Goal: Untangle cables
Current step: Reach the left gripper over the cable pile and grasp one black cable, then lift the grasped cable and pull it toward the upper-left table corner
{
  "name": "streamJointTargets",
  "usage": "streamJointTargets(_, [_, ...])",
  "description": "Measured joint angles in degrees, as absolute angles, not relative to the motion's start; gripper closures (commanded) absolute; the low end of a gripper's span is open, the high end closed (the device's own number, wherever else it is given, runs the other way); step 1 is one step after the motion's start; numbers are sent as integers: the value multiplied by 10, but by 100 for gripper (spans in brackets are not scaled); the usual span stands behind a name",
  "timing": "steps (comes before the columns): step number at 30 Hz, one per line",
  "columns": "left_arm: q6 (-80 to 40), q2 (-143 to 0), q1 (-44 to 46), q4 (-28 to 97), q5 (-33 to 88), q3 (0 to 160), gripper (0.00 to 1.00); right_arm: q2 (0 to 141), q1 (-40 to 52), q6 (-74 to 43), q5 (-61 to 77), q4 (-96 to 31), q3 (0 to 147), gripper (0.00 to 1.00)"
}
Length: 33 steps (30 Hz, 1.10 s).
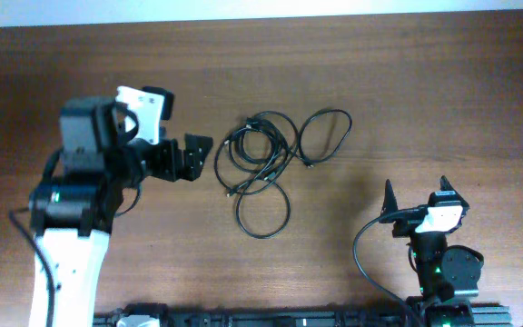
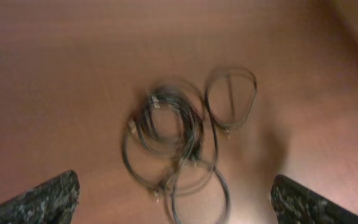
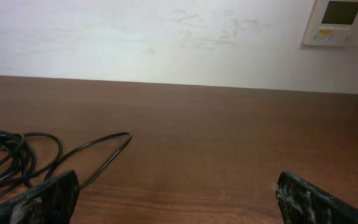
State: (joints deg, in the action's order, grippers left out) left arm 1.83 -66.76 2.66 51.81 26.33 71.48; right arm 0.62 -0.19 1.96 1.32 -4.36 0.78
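Note:
The cables (image 1: pixel 263 160) lie tangled in the middle of the brown table as several thin black loops, with one loop (image 1: pixel 325 134) spread to the right and one (image 1: pixel 263 212) toward the front. They also show in the left wrist view (image 2: pixel 176 134), blurred, and at the left of the right wrist view (image 3: pixel 23 158). My left gripper (image 1: pixel 198 156) is open and empty, just left of the tangle and above the table. My right gripper (image 1: pixel 418 193) is open and empty at the front right, apart from the cables.
The wooden table (image 1: pixel 443 82) ends at a white wall behind (image 3: pixel 166 37), with a wall panel (image 3: pixel 342 22) at the upper right. A thick black wire (image 1: pixel 366 250) runs from the right arm base.

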Motion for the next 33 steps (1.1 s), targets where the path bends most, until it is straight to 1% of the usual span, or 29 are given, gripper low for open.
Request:
streamJointTargets(4, [34, -754, 83, 564, 266, 753, 1, 6, -2, 19, 13, -44, 8, 2])
streamJointTargets(8, [34, -828, 156, 561, 307, 755, 2, 6, -2, 19, 13, -44, 8, 1])
streamJointTargets(12, [35, -908, 223, 564, 317, 757, 2, 6, -2, 19, 13, -44, 8, 2])
streamJointTargets(14, [43, -958, 267, 563, 277, 757, 1, 6, -2, 20, 13, -44, 8, 2])
streamJointTargets(17, [50, -1005, 311, 559, 157, 757, 1, 6, -2, 20, 13, -44, 8, 2])
streamJointTargets(18, [50, -1018, 321, 554, 127, 757, 3, 6, -2, 20, 13, -44, 8, 2])
streamJointTargets(19, [50, -1031, 328, 539, 101, 757, 13, 6, -2, 19, 13, -44, 8, 2])
streamJointTargets(20, [51, -1042, 331, 528, 87, 757, 21, 6, -2, 19, 13, -44, 8, 2])
streamJointTargets(21, [55, -1056, 334, 519, 72, 757, 25, 6, -2, 20, 13, -44, 8, 2])
streamJointTargets(25, [60, -1078, 336, 511, 64, 757, 59, 6, -2, 20, 13, -44, 8, 2])
streamJointTargets(27, [60, -1078, 338, 502, 64, 757, 73, 6, -2, 19, 13, -44, 8, 2])
streamJointTargets(28, [61, -1078, 338, 499, 64, 757, 78, 6, -2, 19, 13, -44, 8, 2])
streamJointTargets(30, [61, -1078, 338, 494, 64, 757, 100, 6, -2, 20, 13, -44, 8, 2])
streamJointTargets(33, [62, -1078, 338, 488, 64, 757, 100, 6, -2, 20, 13, -44, 8, 2])
